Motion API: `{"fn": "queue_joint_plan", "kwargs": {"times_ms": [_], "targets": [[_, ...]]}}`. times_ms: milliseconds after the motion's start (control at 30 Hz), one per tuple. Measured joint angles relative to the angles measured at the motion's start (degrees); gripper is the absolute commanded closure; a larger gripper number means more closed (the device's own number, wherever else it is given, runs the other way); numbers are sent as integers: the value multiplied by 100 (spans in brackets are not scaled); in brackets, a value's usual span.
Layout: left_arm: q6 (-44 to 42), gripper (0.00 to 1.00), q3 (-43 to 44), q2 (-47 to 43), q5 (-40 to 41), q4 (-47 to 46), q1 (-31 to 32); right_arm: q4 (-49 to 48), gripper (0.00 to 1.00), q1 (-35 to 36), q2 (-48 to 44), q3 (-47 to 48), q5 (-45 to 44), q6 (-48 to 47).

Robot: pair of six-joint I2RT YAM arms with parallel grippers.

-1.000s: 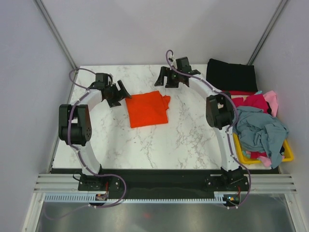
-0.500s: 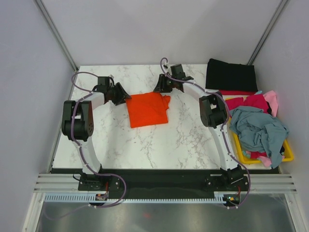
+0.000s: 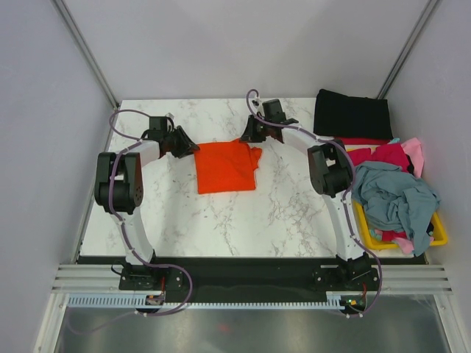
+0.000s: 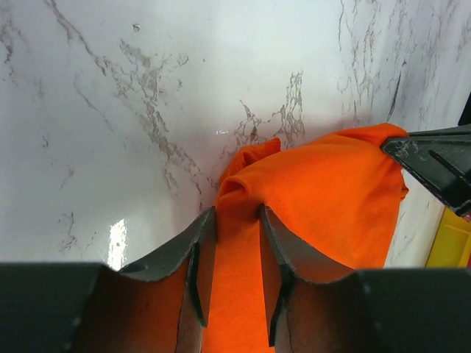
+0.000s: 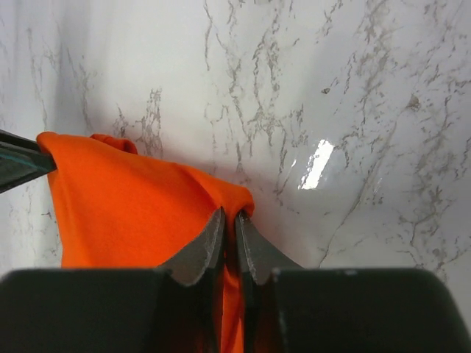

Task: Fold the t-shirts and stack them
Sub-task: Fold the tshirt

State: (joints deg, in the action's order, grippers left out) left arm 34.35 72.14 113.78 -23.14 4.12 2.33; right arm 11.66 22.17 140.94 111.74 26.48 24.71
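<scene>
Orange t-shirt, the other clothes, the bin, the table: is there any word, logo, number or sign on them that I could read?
No readable text in any view.
The orange t-shirt is plain, also close up in both wrist views.
The black t-shirt and the heaped shirts show no print.
The yellow bin and the marble table carry no label that can be made out.

The orange t-shirt (image 3: 226, 165) is soft matt cloth. The table (image 3: 294, 213) under it is smooth white stone-look with grey veins, glossy enough to show glare spots beside the shirt. The fingers (image 4: 175, 250) of the left gripper (image 4: 237, 220) on the shirt look like dark grey matt plastic; the yellow bin (image 3: 439, 234) right of the shirt is smooth plastic.
</scene>
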Motion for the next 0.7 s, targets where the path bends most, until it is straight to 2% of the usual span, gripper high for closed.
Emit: {"fn": "queue_joint_plan", "kwargs": {"times_ms": [200, 533, 600, 667, 700], "targets": [[26, 75, 0, -72, -109, 2, 7, 35, 89, 0, -529, -238, -39, -11], [26, 76, 0, -485, -350, -2, 157, 138, 89, 24, -2280, -1515, -216, -31], [26, 75, 11, -544, -450, -2, 170, 214, 91, 24, -2579, -1775, -343, -33], [24, 73, 81, -546, -568, 4, 190, 254, 99, 24, -2800, -2035, -494, -31], [22, 72, 149, -527, -645, 4, 195, 273, 100, 24, -2916, -2190, -621, -15]]}}
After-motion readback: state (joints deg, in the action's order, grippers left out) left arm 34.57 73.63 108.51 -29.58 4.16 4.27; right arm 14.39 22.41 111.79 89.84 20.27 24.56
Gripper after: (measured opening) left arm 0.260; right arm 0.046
